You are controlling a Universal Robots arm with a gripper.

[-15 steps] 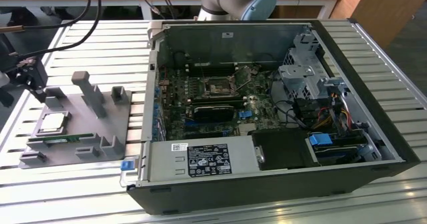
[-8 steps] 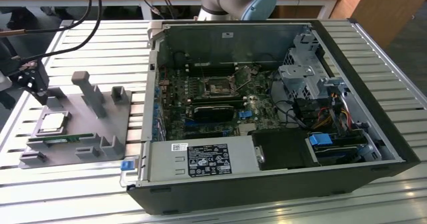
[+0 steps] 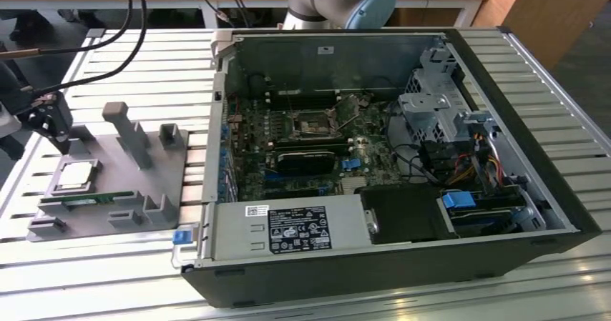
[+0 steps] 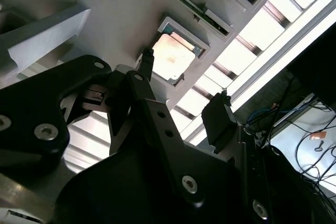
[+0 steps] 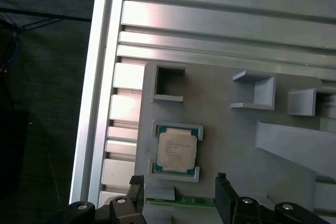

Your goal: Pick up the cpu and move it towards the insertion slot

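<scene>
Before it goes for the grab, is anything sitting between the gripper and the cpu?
Nothing visible does. The cpu lies uncovered in its recess on the grey fixture, and the open gripper hangs close by, not touching it.

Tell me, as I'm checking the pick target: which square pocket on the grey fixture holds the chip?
The pocket nearest the gripper holds the cpu; the other pocket is empty.

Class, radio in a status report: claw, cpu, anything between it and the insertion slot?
Claw open, over the cpu, not gripping. Cpu seated in grey holder. Case wall stands between holder and insertion slot.
</scene>
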